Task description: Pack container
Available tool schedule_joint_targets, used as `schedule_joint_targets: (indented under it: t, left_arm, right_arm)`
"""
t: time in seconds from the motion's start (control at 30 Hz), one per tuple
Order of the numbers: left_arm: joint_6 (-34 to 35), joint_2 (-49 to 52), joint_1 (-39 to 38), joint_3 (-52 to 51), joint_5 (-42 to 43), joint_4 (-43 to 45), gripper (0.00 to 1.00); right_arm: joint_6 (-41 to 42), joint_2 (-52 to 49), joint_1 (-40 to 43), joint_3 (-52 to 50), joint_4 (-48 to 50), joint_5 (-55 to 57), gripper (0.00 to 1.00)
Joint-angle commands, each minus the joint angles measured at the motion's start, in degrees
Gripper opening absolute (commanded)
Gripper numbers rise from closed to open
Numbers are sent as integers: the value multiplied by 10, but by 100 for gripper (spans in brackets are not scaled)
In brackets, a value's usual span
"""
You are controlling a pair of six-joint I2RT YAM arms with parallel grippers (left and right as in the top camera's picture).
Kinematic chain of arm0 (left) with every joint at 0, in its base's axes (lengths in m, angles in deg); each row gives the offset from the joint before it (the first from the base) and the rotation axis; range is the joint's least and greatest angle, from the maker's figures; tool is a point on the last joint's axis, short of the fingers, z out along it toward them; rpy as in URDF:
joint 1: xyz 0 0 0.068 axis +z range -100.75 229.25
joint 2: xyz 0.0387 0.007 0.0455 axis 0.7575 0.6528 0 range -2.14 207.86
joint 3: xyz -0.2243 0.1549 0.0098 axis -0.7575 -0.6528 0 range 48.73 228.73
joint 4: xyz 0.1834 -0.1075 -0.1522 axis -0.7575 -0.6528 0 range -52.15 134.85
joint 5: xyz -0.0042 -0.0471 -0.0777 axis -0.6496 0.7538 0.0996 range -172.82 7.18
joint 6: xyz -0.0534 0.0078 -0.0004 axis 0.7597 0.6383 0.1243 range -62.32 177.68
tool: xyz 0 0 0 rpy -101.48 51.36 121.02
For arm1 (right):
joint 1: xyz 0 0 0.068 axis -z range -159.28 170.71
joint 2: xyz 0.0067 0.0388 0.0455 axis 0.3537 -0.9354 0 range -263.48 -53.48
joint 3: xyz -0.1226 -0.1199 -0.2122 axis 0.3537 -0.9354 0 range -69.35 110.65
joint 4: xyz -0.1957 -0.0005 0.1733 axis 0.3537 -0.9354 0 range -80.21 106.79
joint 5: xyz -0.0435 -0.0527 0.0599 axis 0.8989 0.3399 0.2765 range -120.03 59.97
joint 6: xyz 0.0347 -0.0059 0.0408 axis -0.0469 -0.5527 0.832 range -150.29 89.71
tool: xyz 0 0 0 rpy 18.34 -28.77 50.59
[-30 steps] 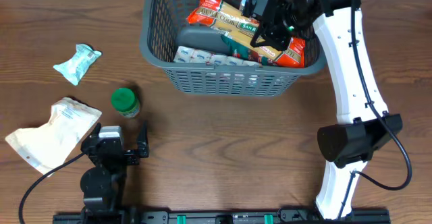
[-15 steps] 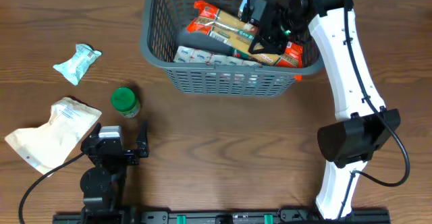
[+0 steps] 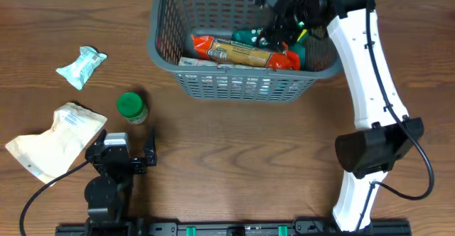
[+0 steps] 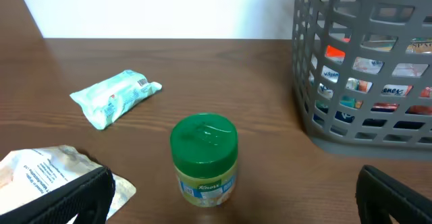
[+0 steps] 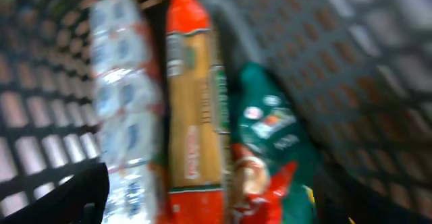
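Right end effector (image 3: pixel 276 8) | above container (image 3: pixel 234 84) interior, far-right | fingers apart

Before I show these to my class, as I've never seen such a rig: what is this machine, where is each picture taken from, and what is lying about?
These are two robot arms with two-finger grippers at a wooden table. One picture looks down from above; the other two come from a camera on each wrist. The right gripper hangs open over the grey container, which holds an orange pasta packet, a green packet and a white pack. The right wrist's picture is blurred. The left gripper rests open, holding nothing, facing a green-lidded jar. A pale green packet and a white pouch lie nearby.
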Motion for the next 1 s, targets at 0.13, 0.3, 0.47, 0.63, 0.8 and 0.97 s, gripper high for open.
schedule_joint_targets:
  t: [0.13, 0.3, 0.47, 0.63, 0.8, 0.97]
  left_arm:
    - [5, -3, -1, -14, -7, -4, 99]
    - [5, -3, -1, -14, -7, -4, 99]
    - [5, -3, -1, -14, -7, -4, 98]
    - [5, -3, -1, -14, -7, -4, 99]
    - [5, -3, -1, -14, -7, -4, 99]
    - [5, -3, -1, -14, -7, -4, 99]
  right_arm:
    - [321, 88, 17, 87, 46, 283, 81]
    - [492, 141, 87, 92, -7, 360, 84]
    - [517, 163, 187, 92, -80, 358, 83]
    - [524, 162, 278, 90, -122, 359, 84]
    - [559, 161, 364, 89, -140, 358, 86]
    - [554, 161, 412, 88, -147, 297, 86]
